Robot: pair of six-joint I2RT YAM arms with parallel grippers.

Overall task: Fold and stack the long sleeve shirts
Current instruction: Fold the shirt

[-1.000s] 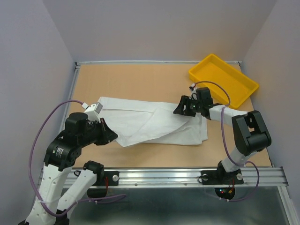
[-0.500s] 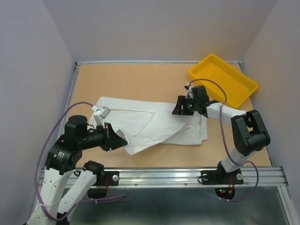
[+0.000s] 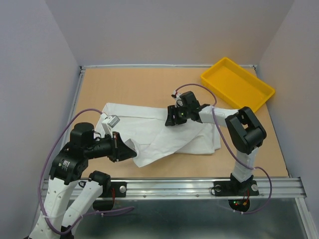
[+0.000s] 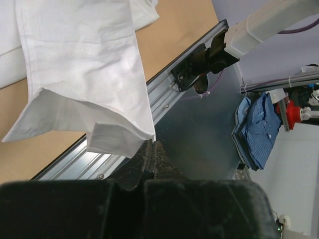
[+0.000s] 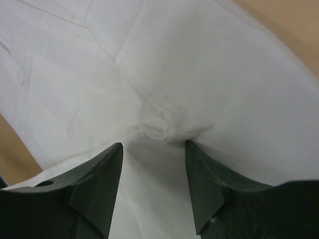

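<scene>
A white long sleeve shirt lies mostly flat across the middle of the tan table. My left gripper is shut on the shirt's near-left edge and holds it lifted off the table. In the left wrist view the jaws are pressed together on a corner of the fabric, which hangs away from them. My right gripper is open over the shirt's middle. In the right wrist view its fingers straddle a small bunched pucker of white cloth, with no grip on it.
A yellow tray sits at the back right corner. A metal rail runs along the near table edge and shows under the hanging cloth. A folded blue checked shirt lies off the table. Walls enclose the table.
My left gripper has moved right and toward the near edge, carrying the held part of the shirt along. My right gripper has moved left from the shirt's right side to its middle.
</scene>
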